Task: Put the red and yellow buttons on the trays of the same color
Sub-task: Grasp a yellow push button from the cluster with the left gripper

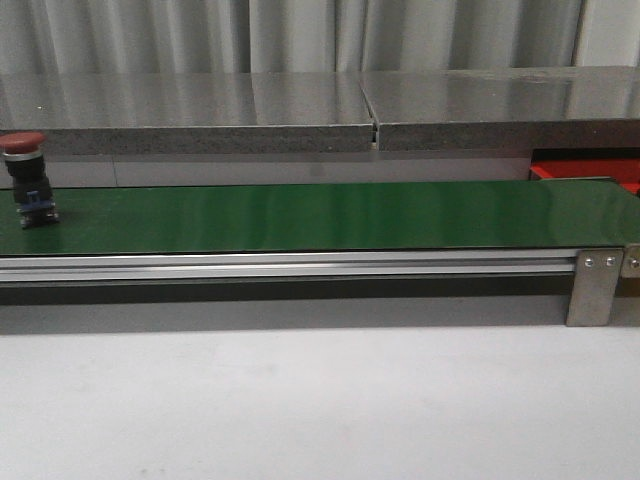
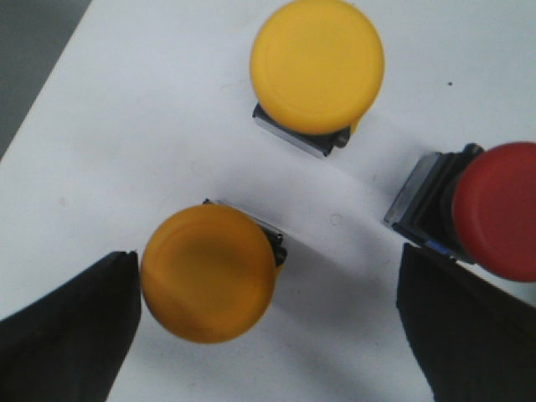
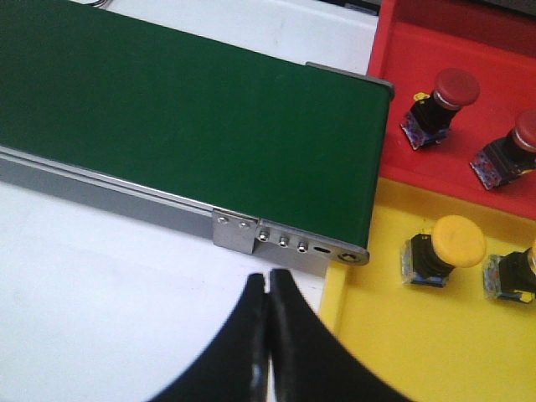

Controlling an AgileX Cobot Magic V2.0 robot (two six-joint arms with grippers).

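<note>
One upright red-capped button rides the belt; left claw wide, right claw apparently pinched together.

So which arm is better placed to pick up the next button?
Probably the left. Its open tool hangs over loose buttons on the white table, one yellow button beside a finger. The right tool is shut beside the yellow tray, with no loose button under it.

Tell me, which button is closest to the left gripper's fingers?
The darker orange-yellow button, almost touching one finger. The brighter yellow button sits farther away; the red button is near the other finger.
</note>
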